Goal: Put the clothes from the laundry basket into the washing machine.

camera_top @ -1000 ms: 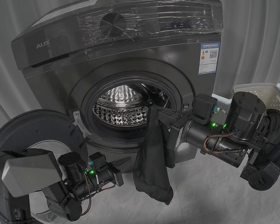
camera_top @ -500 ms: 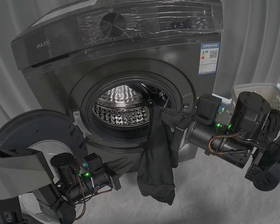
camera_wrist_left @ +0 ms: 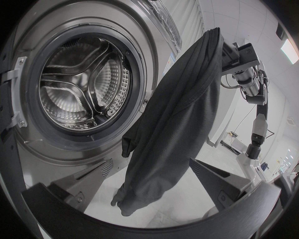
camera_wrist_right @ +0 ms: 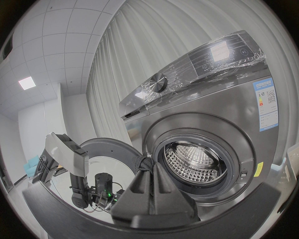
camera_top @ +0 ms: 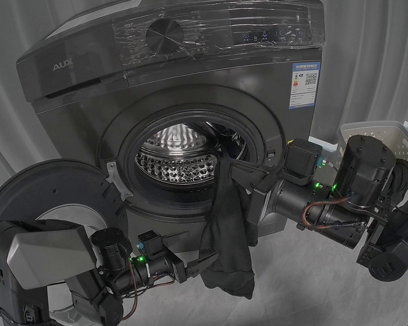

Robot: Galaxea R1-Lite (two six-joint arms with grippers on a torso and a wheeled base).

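Washing machine: dark grey front-loader [camera_top: 174, 74] in the middle of the head view, standing on a grey floor [camera_top: 295, 289].
Door: round door [camera_top: 41, 197] swung fully open, at 9 o'clock from the opening.
Drum: shiny perforated steel drum [camera_top: 178, 160], with no cloth visible inside it.
Garment: one dark garment [camera_top: 226, 239] hangs in a long, loose fold in front of the machine. Its top is at about 4 o'clock on the rim of the opening and its lower end hangs free above the floor. None of it lies inside the drum.
Right pincer: the right pincer [camera_top: 236, 171] is closed tight on the bunched top of the garment. In the right wrist view the two fingers [camera_wrist_right: 162, 189] are pressed together, with a knot of dark cloth sticking out past the tips.
Left pincer: the left pincer [camera_top: 207, 262] is low, at 9 o'clock from the garment's lower part. Its fingers are spread wide and hold nothing. In the left wrist view the cloth [camera_wrist_left: 174, 124] hangs between the two open fingers; whether they touch it cannot be told.
Laundry basket: pale plastic basket [camera_top: 398, 135] at 3 o'clock from the machine, partly hidden behind the right arm. Its contents cannot be seen.
Backdrop: pale curtain [camera_top: 369, 17] behind the machine.
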